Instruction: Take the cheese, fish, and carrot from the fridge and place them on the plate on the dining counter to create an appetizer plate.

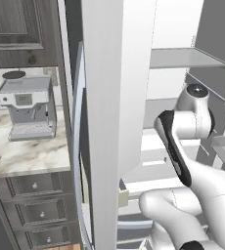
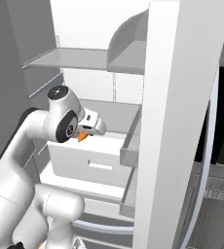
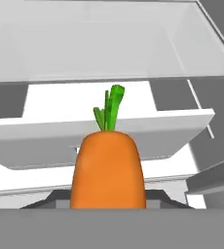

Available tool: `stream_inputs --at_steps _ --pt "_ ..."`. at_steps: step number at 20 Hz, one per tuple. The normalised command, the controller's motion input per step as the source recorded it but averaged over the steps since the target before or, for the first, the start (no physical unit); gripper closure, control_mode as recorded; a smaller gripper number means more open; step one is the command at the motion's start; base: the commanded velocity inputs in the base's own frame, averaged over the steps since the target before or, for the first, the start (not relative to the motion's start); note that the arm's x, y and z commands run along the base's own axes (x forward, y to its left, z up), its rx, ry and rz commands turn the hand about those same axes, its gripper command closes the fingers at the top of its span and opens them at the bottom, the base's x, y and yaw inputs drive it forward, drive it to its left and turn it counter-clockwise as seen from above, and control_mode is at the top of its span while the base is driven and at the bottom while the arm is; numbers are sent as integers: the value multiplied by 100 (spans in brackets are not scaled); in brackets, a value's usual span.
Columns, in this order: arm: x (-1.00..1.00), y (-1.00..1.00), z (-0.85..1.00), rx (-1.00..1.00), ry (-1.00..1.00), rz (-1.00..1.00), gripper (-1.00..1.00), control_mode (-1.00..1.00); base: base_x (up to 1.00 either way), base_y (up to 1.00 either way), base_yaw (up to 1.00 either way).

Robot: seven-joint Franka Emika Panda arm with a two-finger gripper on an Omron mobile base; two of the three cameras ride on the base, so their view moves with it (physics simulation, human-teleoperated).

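Carrot (image 3: 108, 175): stubby, orange, green top, held in pincer (image 2: 87, 132), inside fridge (image 2: 99, 29).

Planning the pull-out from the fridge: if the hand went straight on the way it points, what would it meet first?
Probably the white drawer front right behind the carrot that the hand holds, inside the fridge; depth is unclear.

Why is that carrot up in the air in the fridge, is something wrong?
Nothing looks wrong. The carrot is off the shelves because the robot's hand is holding it, in front of a white drawer inside the fridge. It looks whole, green top pointing away from the hand. Nothing looks spilled or broken.
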Motion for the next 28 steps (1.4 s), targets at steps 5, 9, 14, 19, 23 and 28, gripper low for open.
stream_inputs --at_steps 5,9,14,19,23,28 --pt "-6 -1 0 0 7 0 100 100 -23 0 0" --pt "0 0 0 0 0 0 100 100 -99 -6 0" --pt "0 0 0 0 0 0 100 100 -100 -2 0" --pt "0 0 0 0 0 0 100 100 -89 0 -19" --pt "0 0 0 0 0 0 100 100 -31 0 -86" --pt "0 0 0 0 0 0 100 100 -18 0 -92"
